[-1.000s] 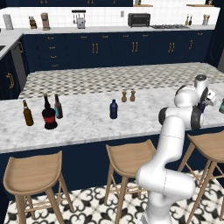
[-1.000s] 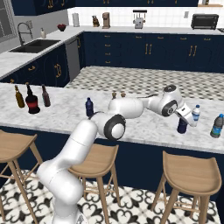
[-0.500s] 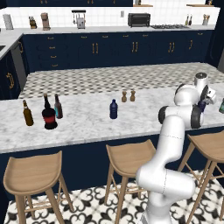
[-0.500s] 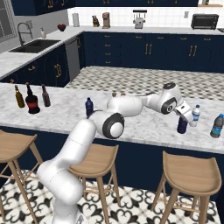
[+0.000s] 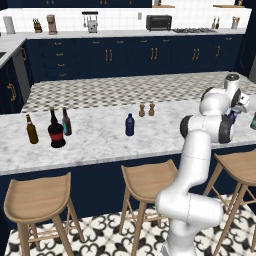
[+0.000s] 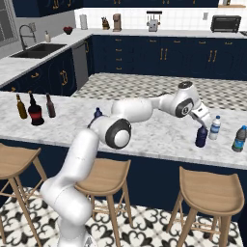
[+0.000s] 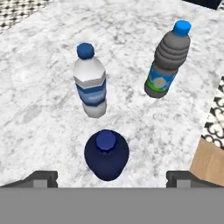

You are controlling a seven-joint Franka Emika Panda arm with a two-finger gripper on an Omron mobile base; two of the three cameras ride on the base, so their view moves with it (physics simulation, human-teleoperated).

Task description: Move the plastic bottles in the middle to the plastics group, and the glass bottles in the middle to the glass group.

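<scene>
Dark blue bottle (image 7: 106,154) stands capped on counter (image 7: 39,100), between spread gripper (image 7: 111,177) fingertips, untouched.

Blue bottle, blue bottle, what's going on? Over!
Pincer open above dark blue bottle. Bottle upright on counter, beside clear water bottle and grey bottle. Nothing in the way.

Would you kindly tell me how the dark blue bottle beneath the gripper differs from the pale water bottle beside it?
The dark blue bottle is solid and opaque with no label; the pale water bottle is whitish with a blue label band. The dark one looks squatter, the pale one slimmer. Both stand upright on the marble counter with blue caps.
</scene>
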